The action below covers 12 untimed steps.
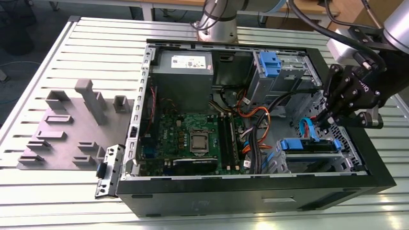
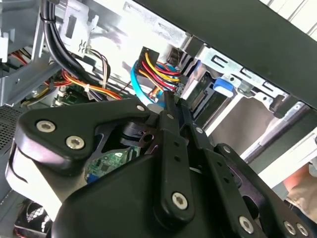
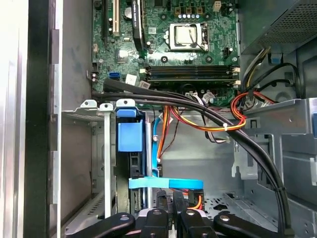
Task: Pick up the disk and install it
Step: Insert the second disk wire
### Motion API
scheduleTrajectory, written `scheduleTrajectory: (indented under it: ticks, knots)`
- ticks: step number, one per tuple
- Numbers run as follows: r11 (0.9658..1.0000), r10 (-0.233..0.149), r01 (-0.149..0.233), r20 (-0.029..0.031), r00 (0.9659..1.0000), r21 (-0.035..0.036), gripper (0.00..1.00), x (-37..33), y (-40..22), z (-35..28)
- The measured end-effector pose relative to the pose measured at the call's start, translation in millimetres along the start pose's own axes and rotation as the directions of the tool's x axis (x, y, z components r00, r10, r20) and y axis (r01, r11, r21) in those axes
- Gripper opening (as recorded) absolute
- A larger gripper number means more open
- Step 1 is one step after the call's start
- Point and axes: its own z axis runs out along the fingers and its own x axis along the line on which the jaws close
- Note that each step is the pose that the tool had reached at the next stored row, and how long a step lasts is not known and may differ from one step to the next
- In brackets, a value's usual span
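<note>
- Inside the open computer case (image 1: 255,191), at the exterior view's right: my gripper (image 1: 324,125), reaching down among the cables beside the lower drive cage (image 1: 313,160). Fingertips lost among the wiring from this angle.
- Gripper state: in the second wrist view my fingers (image 2: 171,116) stand nearly closed, a small gap between them, tips right at the red, yellow and black cable bundle (image 2: 158,72). Whether they pinch anything I cannot tell.
- The disk (image 3: 130,136): standing on edge in the cage by the case's side wall, blue rail end facing the first wrist view; its metal body mostly hidden by the cage walls, label not readable. In the exterior view it shows as a blue strip (image 1: 308,144) at the cage top.
- Blue flat cable (image 3: 166,183): crossing just ahead of my finger bases, its ends cut off.
- Motherboard (image 1: 195,139): bare on the case floor, partly crossed by black cables.
- Grey power-supply box (image 1: 184,72): far corner, well apart from my gripper.
- Grey fixture plate (image 1: 67,129): on the slatted table, outside the case.
</note>
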Motion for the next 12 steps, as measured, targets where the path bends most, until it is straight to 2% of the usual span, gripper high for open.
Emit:
scheduleTrajectory:
  ticks: [3, 6, 12]
  knots:
    - [1.0, 0.0, 0.0, 0.0001, 1.0, 0.0, 0.16, 0.2, 0.3, -3.9]
    - [1.0, 0.0, 0.0, 0.0, 1.0, 0.0, 0.16, 2.4, 0.3, -5.2]
    - [1.0, 0.0, 0.0, -0.0003, 1.0, 0.0, 0.16, 13.1, -0.1, -5.2]
